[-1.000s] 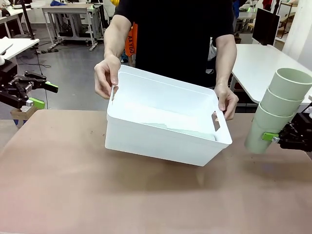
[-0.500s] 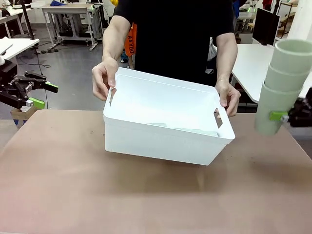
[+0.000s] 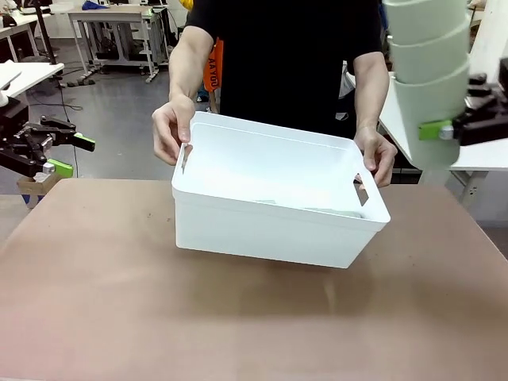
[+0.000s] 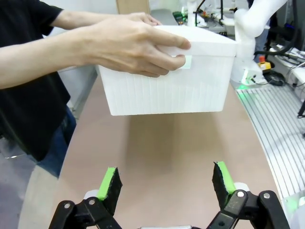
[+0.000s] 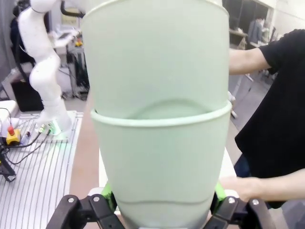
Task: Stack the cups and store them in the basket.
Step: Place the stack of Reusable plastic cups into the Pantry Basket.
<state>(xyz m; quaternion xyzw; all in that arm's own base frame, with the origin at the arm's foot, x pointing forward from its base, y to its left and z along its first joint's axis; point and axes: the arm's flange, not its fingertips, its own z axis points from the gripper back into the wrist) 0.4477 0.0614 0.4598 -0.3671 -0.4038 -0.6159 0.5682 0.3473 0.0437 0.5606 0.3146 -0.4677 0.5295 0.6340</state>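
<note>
Cups (image 3: 429, 87) stack upright in right claw (image 3: 444, 129), rims up.

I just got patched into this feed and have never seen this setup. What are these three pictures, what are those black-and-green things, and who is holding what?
The wide picture looks across a brown table from the robot's side at a person. That person's hands hold a white basket by both ends; it is held above the table.

The other two pictures come from cameras on the robot's wrists, looking along each claw.

The left claw, black with green pads, is open and holds nothing; it points at the basket.

The right claw is shut on a stack of pale green cups, nested together and raised at the right, higher than the basket.
</note>
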